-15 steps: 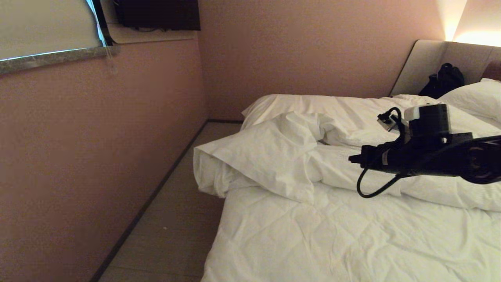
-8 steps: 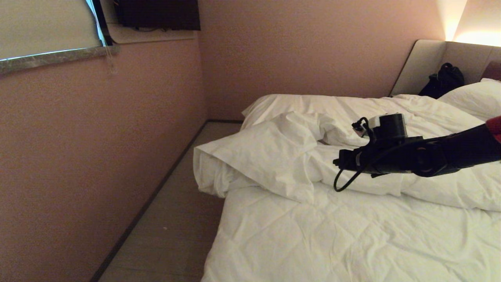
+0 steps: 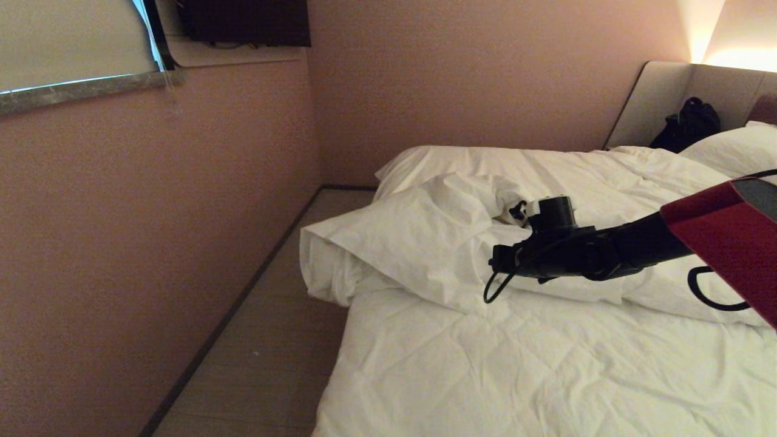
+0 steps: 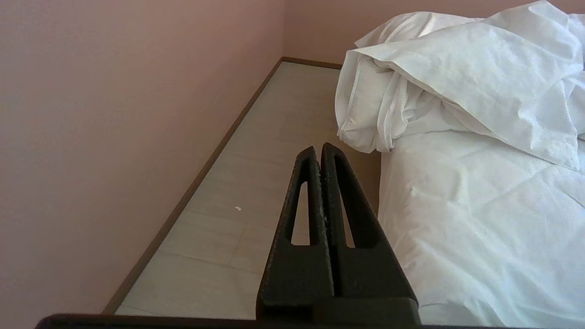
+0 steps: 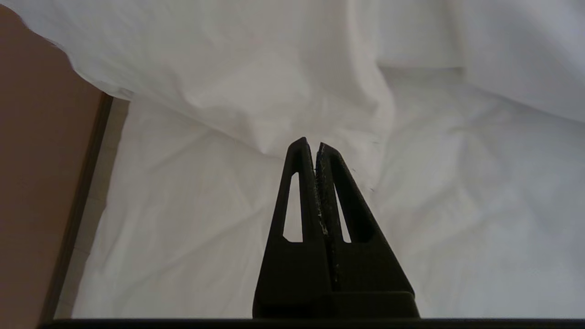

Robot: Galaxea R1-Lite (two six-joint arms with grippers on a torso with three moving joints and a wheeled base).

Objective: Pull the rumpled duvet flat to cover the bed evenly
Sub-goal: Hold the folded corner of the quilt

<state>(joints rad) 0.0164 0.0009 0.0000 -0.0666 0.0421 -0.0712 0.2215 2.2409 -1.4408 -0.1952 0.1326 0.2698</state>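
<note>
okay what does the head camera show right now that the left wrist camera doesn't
Only the head view shows the right arm reaching across the bed, its right gripper above the duvet, plus a pillow, the headboard and a black bag. Only the left wrist view shows the left gripper, shut, out over the floor beside the bed. Both show the duvet's bunched corner, the bare sheet and the pink wall.
</note>
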